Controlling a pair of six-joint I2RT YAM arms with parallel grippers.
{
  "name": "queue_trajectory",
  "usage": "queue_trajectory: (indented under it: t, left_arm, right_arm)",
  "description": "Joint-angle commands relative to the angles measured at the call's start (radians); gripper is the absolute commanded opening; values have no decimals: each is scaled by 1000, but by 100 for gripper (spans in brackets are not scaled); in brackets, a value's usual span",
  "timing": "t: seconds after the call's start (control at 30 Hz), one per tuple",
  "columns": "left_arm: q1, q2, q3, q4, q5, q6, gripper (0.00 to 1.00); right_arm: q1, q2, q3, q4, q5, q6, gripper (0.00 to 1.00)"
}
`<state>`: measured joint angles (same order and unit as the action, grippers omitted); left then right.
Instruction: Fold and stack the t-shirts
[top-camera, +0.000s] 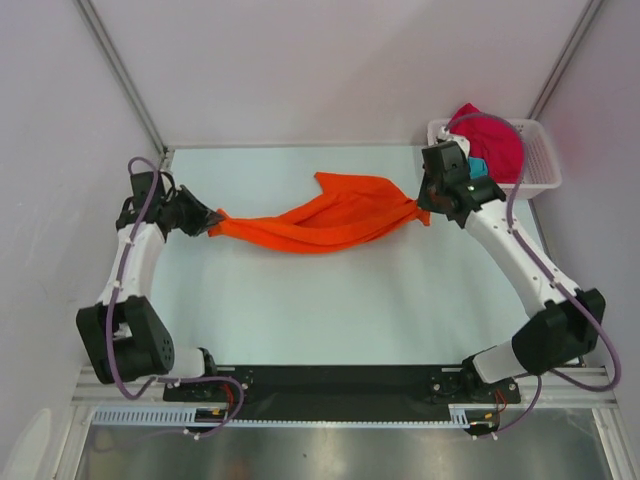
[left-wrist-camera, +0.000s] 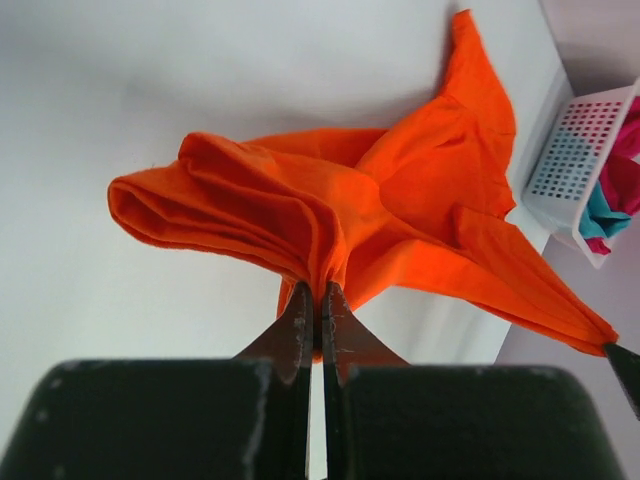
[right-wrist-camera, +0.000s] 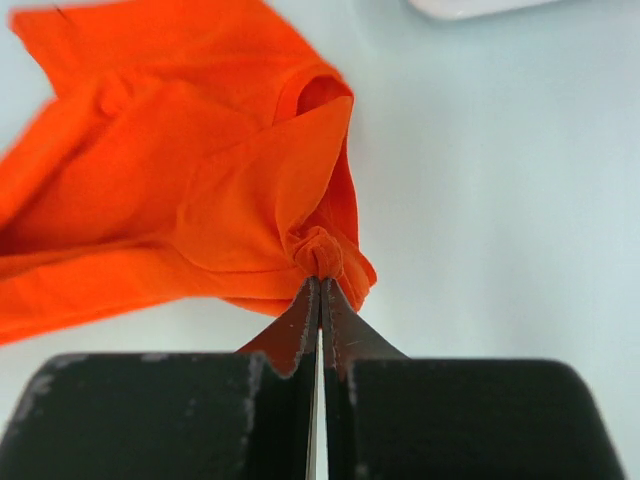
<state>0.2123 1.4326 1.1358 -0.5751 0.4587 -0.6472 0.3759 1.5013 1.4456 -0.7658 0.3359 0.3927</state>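
Note:
The bright orange t-shirt (top-camera: 320, 218) hangs stretched between my two grippers above the table's far middle, bunched and sagging. My left gripper (top-camera: 212, 224) is shut on its left end; in the left wrist view the cloth (left-wrist-camera: 330, 215) fans out from the pinched tips (left-wrist-camera: 319, 292). My right gripper (top-camera: 424, 212) is shut on its right end; in the right wrist view a knot of orange cloth (right-wrist-camera: 200, 190) sits at the tips (right-wrist-camera: 320, 284). A crimson-pink t-shirt (top-camera: 492, 140) and a bit of a teal one (top-camera: 479, 166) lie in the basket.
A white plastic lattice basket (top-camera: 543, 165) stands at the far right corner, just behind my right wrist; it also shows in the left wrist view (left-wrist-camera: 575, 160). The pale table (top-camera: 320, 310) is bounded by grey walls and a black rail at the near edge.

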Motion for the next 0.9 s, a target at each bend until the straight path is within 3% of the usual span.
queue_trajectory:
  t: [0.0,0.07,0.1,0.13,0.17,0.2,0.27,0.47,0.87]
  left_arm:
    - [10,-101,-74,44,18,14,8]
    - [9,-113,-103,37,11,24,24]
    - [12,-116,-111,37,8,27,49]
    - [12,-118,-123,34,-2,27,58]
    - [10,-120,-126,31,-8,23,66]
    - [10,-121,-131,31,-14,20,73]
    - [12,-121,-127,31,-25,9,79]
    - [10,-113,-77,43,-38,-20,81]
    - [10,-57,-99,55,-12,34,81]
  right_arm:
    - [14,-107,-22,-18,61,51,0]
    - [15,-118,-39,-39,64,54,4]
    - [15,-118,-42,-49,63,55,12]
    - [17,-118,-47,-61,58,55,21]
    - [18,-118,-51,-67,58,55,38]
    - [18,-118,-51,-70,57,54,46]
    - [17,-113,-50,-78,60,49,60]
    - [8,-30,31,-38,35,9,64]
    - [21,510,512,-12,-136,-34,64]
